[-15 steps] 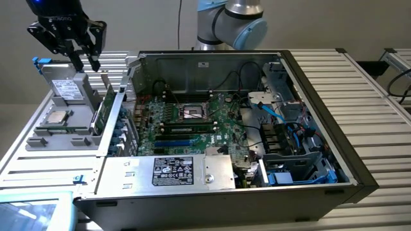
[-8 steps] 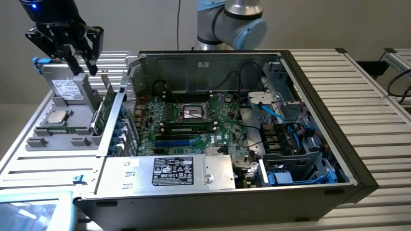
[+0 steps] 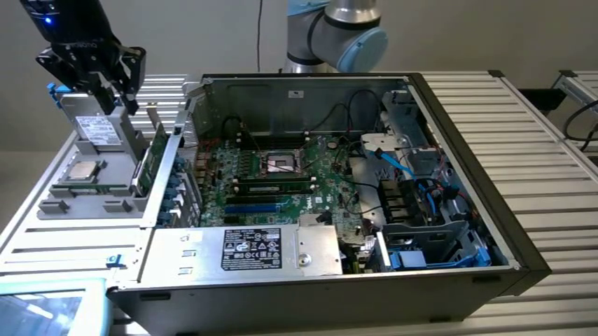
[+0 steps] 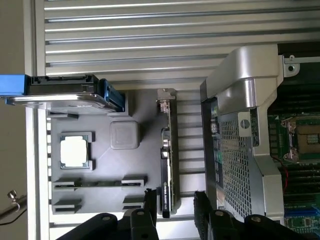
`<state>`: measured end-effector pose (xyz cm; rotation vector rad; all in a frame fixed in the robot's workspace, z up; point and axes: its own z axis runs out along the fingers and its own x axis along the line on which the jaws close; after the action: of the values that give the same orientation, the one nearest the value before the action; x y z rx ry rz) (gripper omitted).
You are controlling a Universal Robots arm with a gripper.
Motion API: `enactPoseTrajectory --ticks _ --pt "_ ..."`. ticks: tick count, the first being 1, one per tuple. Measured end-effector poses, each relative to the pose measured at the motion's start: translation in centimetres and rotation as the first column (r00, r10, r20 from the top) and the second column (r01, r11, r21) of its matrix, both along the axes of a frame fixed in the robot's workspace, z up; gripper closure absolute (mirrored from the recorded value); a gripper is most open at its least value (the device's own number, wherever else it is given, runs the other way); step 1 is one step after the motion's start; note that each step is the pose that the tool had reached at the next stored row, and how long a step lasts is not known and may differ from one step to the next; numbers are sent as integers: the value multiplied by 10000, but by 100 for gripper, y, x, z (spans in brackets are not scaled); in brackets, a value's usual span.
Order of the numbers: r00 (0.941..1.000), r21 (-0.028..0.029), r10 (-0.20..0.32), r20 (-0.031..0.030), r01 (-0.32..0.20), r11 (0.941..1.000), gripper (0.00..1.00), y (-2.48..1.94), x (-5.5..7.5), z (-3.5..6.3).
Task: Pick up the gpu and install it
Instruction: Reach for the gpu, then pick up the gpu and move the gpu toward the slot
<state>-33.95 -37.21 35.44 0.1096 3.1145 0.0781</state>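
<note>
Gripper [image 4: 173, 207]: part open, nothing held.
Wrist view: gpu [image 4: 167, 165] is seen edge-on, its end between the fingers [image 4: 150, 200].
Exterior view: the gripper is seen above the grey tray [image 3: 56, 206].

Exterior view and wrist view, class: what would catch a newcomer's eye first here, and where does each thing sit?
The open computer case dominates the middle of the exterior view, its green motherboard laid bare. To that view's left, the black gripper hangs over a grey parts tray. In the wrist view its open fingers stand on either side of the gpu, which stands on edge in the tray.
</note>
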Motion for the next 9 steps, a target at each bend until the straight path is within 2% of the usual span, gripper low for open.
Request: enactPoseTrajectory --ticks 9 --pt "10000 0 0 -3 0 10000 56 1 -2 -12"
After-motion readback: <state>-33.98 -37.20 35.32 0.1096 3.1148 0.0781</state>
